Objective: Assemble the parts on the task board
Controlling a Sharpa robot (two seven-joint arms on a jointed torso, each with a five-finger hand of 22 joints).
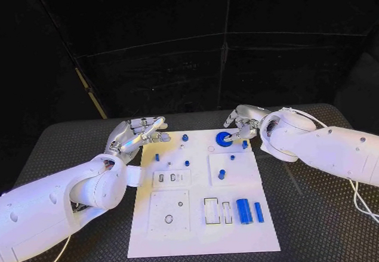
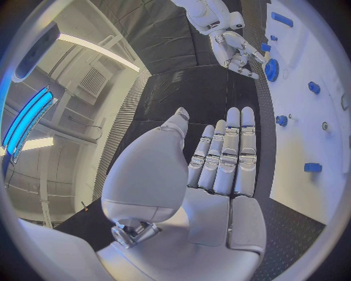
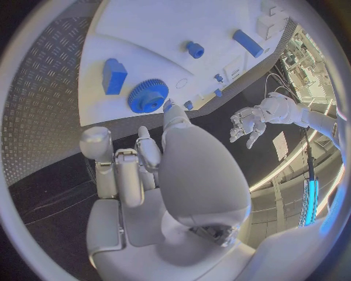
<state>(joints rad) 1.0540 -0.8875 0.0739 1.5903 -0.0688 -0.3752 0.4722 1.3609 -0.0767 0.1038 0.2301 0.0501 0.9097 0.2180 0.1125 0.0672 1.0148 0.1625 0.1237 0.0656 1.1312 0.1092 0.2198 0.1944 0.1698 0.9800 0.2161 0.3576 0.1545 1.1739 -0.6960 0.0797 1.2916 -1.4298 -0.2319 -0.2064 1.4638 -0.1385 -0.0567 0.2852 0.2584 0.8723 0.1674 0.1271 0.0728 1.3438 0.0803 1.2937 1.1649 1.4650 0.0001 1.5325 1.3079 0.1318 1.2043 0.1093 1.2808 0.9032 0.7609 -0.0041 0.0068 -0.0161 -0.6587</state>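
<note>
I saw the task board (image 1: 203, 241) lying lengthwise away from me, bare black table (image 1: 324, 218) open on both sides. At its near end, toward 5 o'clock, two blue bars (image 1: 244, 211) lay side by side, long axes running near to far. Farther up stood several short blue pegs (image 1: 221, 174). At the far end, 1 o'clock, one blue gear (image 1: 223, 139) lay flat. My right hand (image 1: 241, 126) touched it, fingers loosely curled, gripping nothing. My left hand (image 1: 138, 134) hovered off the far-left corner, fingers straight and apart.
</note>
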